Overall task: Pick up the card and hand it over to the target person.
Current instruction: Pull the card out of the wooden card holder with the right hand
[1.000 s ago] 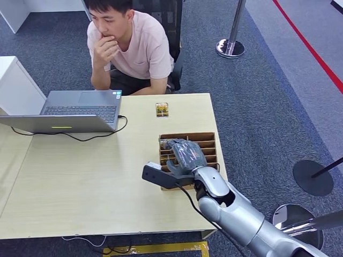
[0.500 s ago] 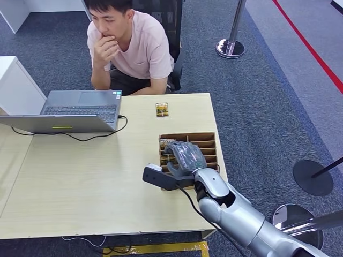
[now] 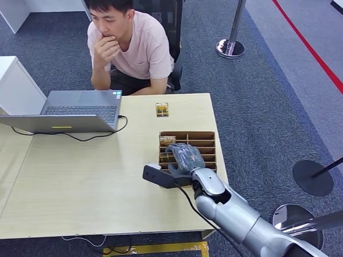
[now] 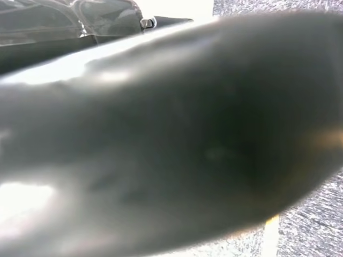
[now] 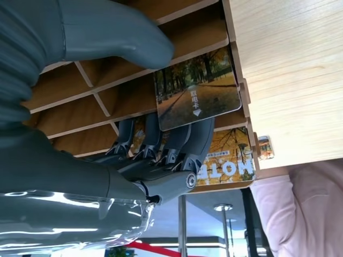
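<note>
The right hand (image 5: 121, 134) pinches the card (image 5: 196, 96) between thumb and fingers, the card still partly in the slotted box (image 3: 206, 140) on the bench (image 3: 81, 176). The pinch looks shallow; lifting askew could snag the dividers and slip it free. The left hand's state I cannot tell.

I count two cards in my right wrist view, one (image 5: 198, 95) above the other (image 5: 226, 156), one slotted box (image 3: 204, 143), one laptop (image 3: 76, 110), one person (image 3: 133, 45), one table (image 3: 81, 176), and one small packet (image 3: 162, 110).
</note>
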Robot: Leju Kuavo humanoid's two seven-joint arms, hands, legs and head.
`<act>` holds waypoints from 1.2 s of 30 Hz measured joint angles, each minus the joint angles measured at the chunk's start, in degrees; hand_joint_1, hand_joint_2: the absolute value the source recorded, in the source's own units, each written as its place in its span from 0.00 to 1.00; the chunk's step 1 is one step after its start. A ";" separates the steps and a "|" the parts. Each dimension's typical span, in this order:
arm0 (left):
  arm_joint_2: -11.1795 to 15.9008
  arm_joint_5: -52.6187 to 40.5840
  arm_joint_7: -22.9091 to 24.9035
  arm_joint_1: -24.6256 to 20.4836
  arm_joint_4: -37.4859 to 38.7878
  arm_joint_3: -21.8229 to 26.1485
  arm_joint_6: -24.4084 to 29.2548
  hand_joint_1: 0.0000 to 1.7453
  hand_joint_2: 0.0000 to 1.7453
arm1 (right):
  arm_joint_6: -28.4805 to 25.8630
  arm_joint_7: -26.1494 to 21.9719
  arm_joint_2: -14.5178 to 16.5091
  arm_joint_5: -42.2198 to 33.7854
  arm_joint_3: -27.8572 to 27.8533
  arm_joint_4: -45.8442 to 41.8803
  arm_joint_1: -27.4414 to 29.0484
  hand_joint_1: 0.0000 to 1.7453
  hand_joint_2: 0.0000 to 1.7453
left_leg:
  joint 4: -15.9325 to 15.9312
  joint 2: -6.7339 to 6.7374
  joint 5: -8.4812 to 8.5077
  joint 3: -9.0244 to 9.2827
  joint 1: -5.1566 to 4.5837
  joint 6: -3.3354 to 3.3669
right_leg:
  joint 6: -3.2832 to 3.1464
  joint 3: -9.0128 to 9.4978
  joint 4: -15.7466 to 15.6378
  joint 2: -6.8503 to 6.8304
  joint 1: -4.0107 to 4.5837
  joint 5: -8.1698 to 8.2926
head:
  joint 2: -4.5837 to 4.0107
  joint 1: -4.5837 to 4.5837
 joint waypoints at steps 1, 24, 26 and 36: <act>0.00 -0.04 -0.03 0.00 0.01 -0.03 -0.05 0.00 0.00 | -0.11 -0.10 0.00 -0.02 -0.03 0.03 -0.01 0.50 1.00 | 0.00 0.00 0.00 0.00 0.00 0.00 | 0.00 0.00 0.00 0.00 0.00 0.00 | 0.00 0.00; -0.10 -0.89 -1.22 0.00 -0.08 -0.66 -1.02 0.00 0.00 | -0.74 -0.36 -1.21 -0.14 -0.82 -5.32 0.14 0.52 1.00 | 0.15 -0.05 -0.01 -0.12 -0.02 0.00 | 0.05 -0.04 0.06 -0.05 -0.02 -0.01 | 0.00 0.00; -0.10 -0.91 -1.24 -0.01 -0.10 -0.67 -1.01 0.00 0.00 | -0.73 -0.28 -1.21 -0.07 -0.82 -5.41 0.23 0.52 1.00 | 0.16 -0.07 -0.02 -0.11 -0.01 0.00 | 0.05 -0.03 0.05 -0.07 -0.02 -0.02 | 0.00 0.00; 0.02 -0.88 -2.08 -0.04 -0.06 -0.62 -1.76 0.00 0.50 | -0.16 0.12 -0.95 0.43 -0.45 -4.78 0.57 0.67 1.00 | 0.15 -0.06 -0.01 -0.10 0.00 0.00 | 0.05 -0.01 0.02 -0.06 0.00 0.00 | 0.00 0.00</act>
